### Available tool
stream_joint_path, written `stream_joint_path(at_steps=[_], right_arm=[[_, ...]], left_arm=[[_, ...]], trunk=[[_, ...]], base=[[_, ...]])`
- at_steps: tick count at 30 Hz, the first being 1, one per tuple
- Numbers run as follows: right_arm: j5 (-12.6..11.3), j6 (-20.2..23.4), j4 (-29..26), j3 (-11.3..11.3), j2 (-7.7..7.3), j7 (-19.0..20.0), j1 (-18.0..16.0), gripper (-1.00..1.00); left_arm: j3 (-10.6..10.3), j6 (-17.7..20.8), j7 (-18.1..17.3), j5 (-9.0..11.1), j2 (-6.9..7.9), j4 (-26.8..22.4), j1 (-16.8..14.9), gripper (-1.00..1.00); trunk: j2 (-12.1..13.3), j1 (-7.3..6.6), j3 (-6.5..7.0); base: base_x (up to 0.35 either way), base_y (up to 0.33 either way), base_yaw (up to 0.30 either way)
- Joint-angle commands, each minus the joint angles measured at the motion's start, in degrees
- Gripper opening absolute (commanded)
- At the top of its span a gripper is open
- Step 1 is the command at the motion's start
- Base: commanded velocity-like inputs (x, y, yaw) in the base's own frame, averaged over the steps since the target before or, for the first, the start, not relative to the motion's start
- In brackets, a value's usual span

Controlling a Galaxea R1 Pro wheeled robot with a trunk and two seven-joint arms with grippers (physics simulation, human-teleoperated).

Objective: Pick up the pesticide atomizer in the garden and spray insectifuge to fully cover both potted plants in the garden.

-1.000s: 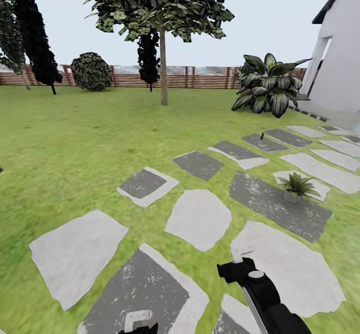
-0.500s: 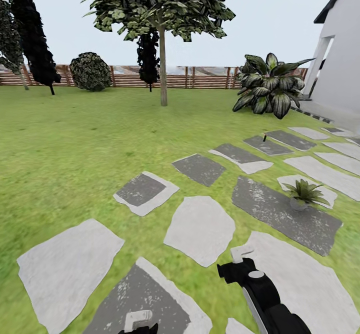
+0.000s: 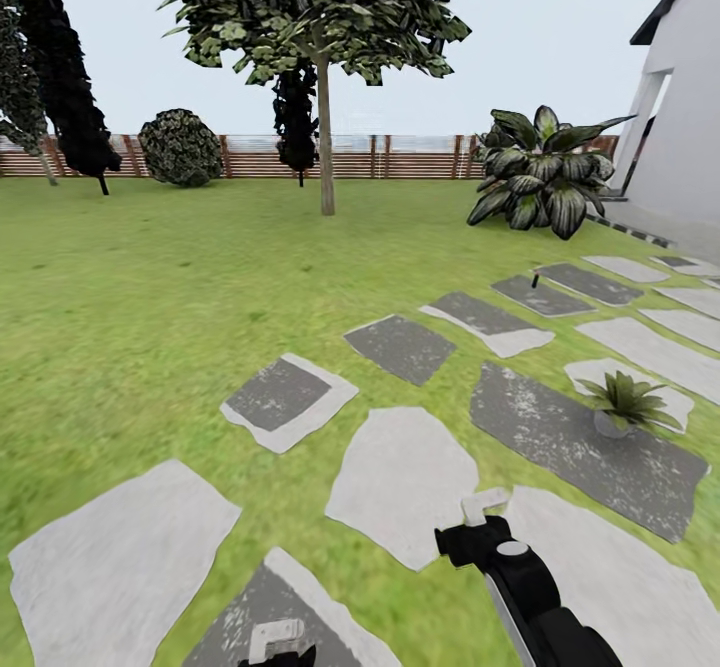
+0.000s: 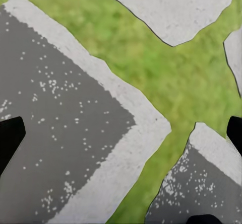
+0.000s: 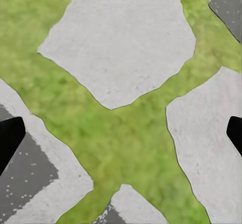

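The pesticide atomizer [image 3: 535, 281] is a tiny dark upright bottle on a dark paving stone far ahead to the right. One potted plant [image 3: 626, 405], a low green rosette in a grey pot, stands on paving at the right, nearer to me. Another plant [image 3: 541, 182], with dark leaves and pale markings, grows further back by the house; its pot is hidden. My right gripper [image 3: 481, 517] hangs low over the paving, and my left gripper [image 3: 275, 639] peeks in at the bottom edge. Both wrist views show fingertips wide apart over stones and grass, left [image 4: 121, 133] and right [image 5: 121, 136], holding nothing.
Grey and dark paving stones [image 3: 402, 469] run diagonally across the green lawn [image 3: 150, 297]. A thin tree trunk [image 3: 326, 137] stands mid-lawn, a round bush [image 3: 180, 147] and dark conifers [image 3: 70, 77] by the brown slat fence [image 3: 400, 155]. A white house wall [image 3: 685, 127] rises at the right.
The whole picture has shifted: the paving stones and the potted plant slid down and right as the camera moved forward. Both arms keep their places in the view.
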Motion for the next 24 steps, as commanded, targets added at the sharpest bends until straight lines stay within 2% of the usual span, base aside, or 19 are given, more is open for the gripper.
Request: stream_joint_path(at_steps=[1,24], right_arm=[[0.0,0.1,0.1,-0.1,-0.04,0.0,0.0,1.0],[0.0,0.0,0.2,0.0,-0.01,-0.1,0.0,1.0]], left_arm=[[0.0,0.0,0.0,0.0,0.0,0.0,0.0,1.0],[0.0,0.0,0.0,0.0,0.0,0.0,0.0,1.0]], trunk=[[0.0,0.0,0.0],[0.0,0.0,0.0]], base=[[0.32,0.0,0.0],[0.32,0.0,0.0]])
